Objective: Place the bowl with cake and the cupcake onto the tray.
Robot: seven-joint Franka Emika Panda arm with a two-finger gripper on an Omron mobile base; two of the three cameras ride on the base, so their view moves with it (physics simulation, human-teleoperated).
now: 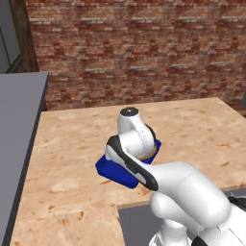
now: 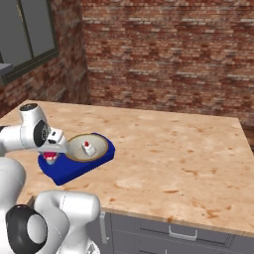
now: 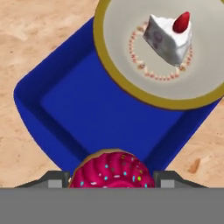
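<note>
Cupcake: small cupcake with a pink sprinkled top point(image 3: 112, 169) sat between the two dark finger tips, at the near edge of the deep-blue rectangular tray with low sides point(image 3: 83, 105); in the right base view it point(image 2: 50, 158) showed just under the hand, over the tray point(image 2: 74, 168).
Gripper: two-finger gripper point(image 3: 112, 180) had its jaws set around the cupcake, one tip on each side; it seemed to grasp it, though contact at the pads was hidden.
Bowl: wide shallow grey bowl with a brownish-gold rim point(image 3: 127, 83) already lay on the far part of the tray, its rim reaching over the tray wall; the white cake slice with a red top point(image 3: 168, 37) stood inside.
Handling, cupcake: probably light and soft on top, so I judged the firmer lower sides the best place to hold, with gentle pressure only.
Handling, bowl: likely stiff and smooth; its rim would be the place to take.
Risk: cupcake could tip over when it is released on the flat tray floor.
Progress: bowl done; cupcake seemed near its place.
</note>
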